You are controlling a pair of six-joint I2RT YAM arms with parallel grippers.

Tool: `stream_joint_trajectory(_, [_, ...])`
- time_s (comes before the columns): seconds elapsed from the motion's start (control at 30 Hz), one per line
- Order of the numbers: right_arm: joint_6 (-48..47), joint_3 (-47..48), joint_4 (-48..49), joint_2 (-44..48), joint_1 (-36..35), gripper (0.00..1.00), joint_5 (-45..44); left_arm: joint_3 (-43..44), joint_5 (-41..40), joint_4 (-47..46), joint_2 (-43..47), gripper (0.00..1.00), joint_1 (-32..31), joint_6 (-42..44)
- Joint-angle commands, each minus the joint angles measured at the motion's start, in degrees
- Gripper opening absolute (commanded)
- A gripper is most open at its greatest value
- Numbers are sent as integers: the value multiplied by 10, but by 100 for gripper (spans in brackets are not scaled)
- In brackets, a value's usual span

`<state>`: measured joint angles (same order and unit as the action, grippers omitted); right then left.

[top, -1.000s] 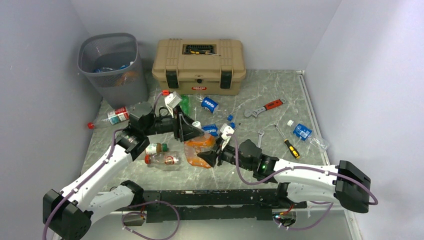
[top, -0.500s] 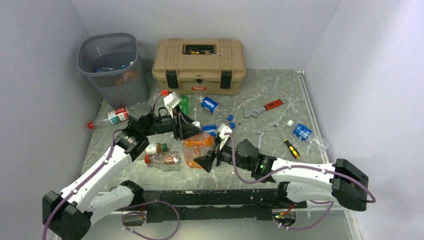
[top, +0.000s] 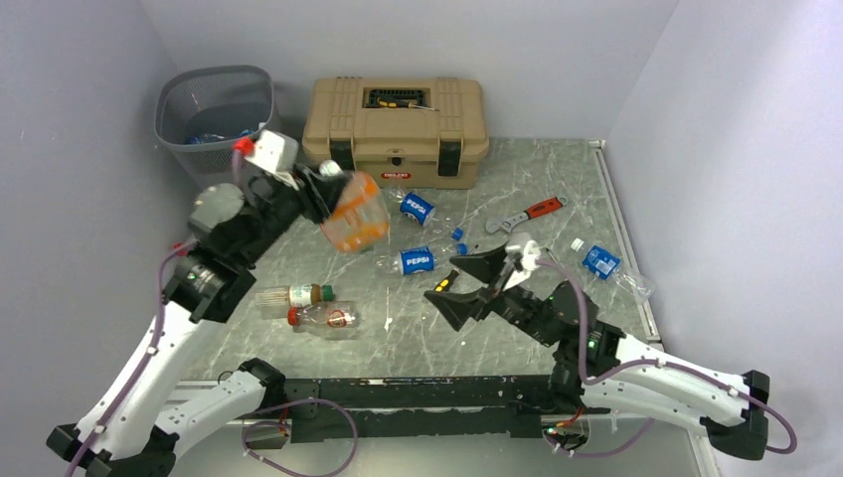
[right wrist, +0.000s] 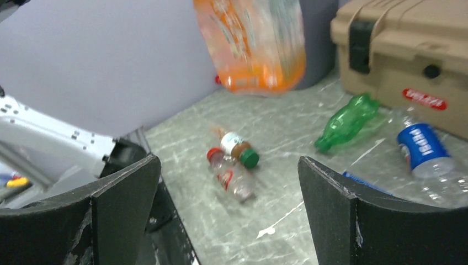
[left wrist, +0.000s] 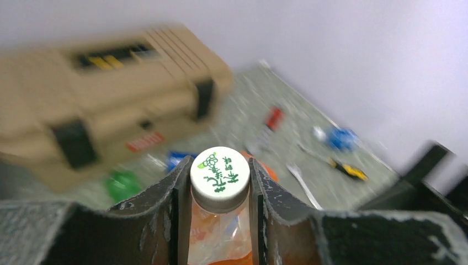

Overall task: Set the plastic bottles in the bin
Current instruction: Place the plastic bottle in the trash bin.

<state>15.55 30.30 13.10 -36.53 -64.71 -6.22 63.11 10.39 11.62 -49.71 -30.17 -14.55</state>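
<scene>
Six plastic bottles show from above outside the round grey wire-mesh bin (top: 187, 149). Five lie on the table (top: 557, 169). One crushed orange bottle (top: 355, 212) hangs near the bin in the left gripper (top: 320, 194).

Left wrist: the jaws clamp its stiff neck under the white cap (left wrist: 219, 178). It is probably light and soft-walled.

Right wrist: the right gripper (right wrist: 227, 160) gapes empty, with one green bottle (right wrist: 347, 118) beyond.
</scene>
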Motion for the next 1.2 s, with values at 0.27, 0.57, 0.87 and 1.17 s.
stream_joint_trajectory(0.27, [34,-74,57,-9,-2,100,-55,245,-297,-261,-212,0,113,392])
stream_joint_trajectory(0.57, [37,-126,70,22,-2,100,-37,262,-217,-396,-326,0,296,292])
stream_joint_trajectory(0.87, [39,-151,87,41,-2,100,-11,251,-9,-407,-399,0,386,219])
stream_joint_trajectory(1.17, [45,-115,67,-11,-2,100,16,371,190,-83,-451,0,438,218])
